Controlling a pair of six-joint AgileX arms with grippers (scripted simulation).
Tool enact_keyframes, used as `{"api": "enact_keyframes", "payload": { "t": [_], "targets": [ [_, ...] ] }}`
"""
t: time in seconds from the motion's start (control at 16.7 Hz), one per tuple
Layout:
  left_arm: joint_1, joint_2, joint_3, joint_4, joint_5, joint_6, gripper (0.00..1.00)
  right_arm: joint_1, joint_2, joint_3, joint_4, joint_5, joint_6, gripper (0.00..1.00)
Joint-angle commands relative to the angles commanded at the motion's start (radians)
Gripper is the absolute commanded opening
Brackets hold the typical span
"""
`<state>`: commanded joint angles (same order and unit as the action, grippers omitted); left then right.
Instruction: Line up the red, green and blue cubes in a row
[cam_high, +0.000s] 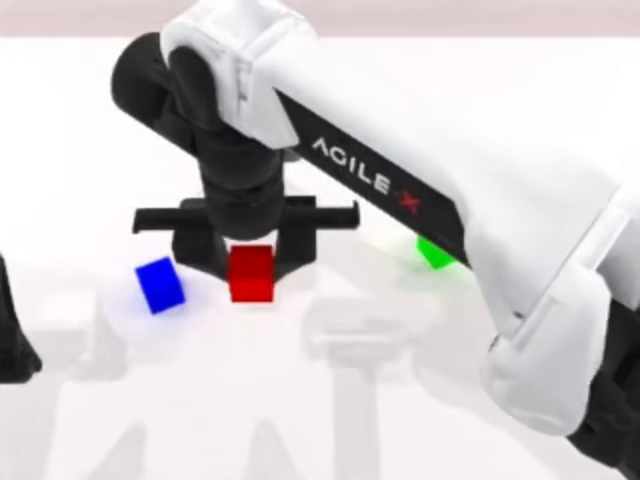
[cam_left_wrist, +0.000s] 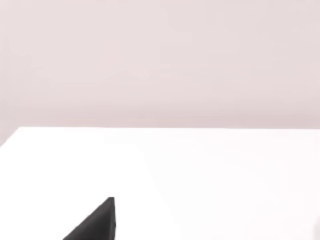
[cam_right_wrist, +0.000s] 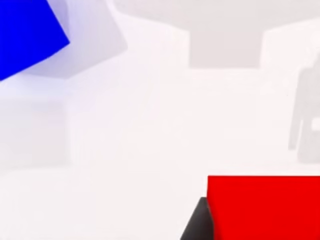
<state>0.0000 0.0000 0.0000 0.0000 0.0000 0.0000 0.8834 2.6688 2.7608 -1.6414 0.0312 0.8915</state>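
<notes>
**Red cube in my right claw, near the middle of the counter**

My right arm reached in from the right side and across the white counter (cam_high: 330, 420). Its right claw (cam_high: 250, 272) pointed down near the middle. The two dark fingers (cam_high: 200, 262) sat close on each side of the red cube (cam_high: 250, 274), so the claw was nearly closed and gripping it. I could not tell if the cube was touching the counter.

The blue cube (cam_high: 160, 285) lay just to the left of the red one, turned a little, with a small gap between them. The green cube (cam_high: 432, 251) was well off to the right, half hidden under my right arm.

There was lots of open room on the near side of the counter. The far edge was behind the arm.

My left claw (cam_high: 12, 340) sat parked at the left edge. I could not tell if it was open.
</notes>
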Motion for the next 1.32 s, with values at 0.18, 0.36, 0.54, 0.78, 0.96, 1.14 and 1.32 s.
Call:
{"api": "enact_keyframes", "payload": {
  "t": [0.18, 0.36, 0.54, 0.78, 0.96, 1.14, 1.32],
  "targets": [
    [0.0, 0.0, 0.0, 0.0, 0.0, 0.0, 1.0, 0.006, 0.001, 0.005, -0.002, 0.001, 0.009, 0.0],
    [0.0, 0.0, 0.0, 0.0, 0.0, 0.0, 1.0, 0.002, -0.003, 0.0, 0.003, -0.001, 0.009, 0.0],
    [0.0, 0.0, 0.0, 0.0, 0.0, 0.0, 1.0, 0.001, -0.024, -0.072, 0.067, 0.0, 0.009, 0.0],
    [0.0, 0.0, 0.0, 0.0, 0.0, 0.0, 1.0, 0.001, -0.065, -0.288, 0.22, -0.001, 0.011, 0.0],
    [0.0, 0.0, 0.0, 0.0, 0.0, 0.0, 1.0, 0.006, -0.092, -0.428, 0.329, -0.001, 0.011, 0.0],
    [0.0, 0.0, 0.0, 0.0, 0.0, 0.0, 1.0, 0.009, -0.102, -0.473, 0.373, -0.001, 0.011, 0.0],
    [0.0, 0.0, 0.0, 0.0, 0.0, 0.0, 1.0, 0.009, -0.102, -0.473, 0.373, -0.001, 0.011, 0.0]
  ]
}}
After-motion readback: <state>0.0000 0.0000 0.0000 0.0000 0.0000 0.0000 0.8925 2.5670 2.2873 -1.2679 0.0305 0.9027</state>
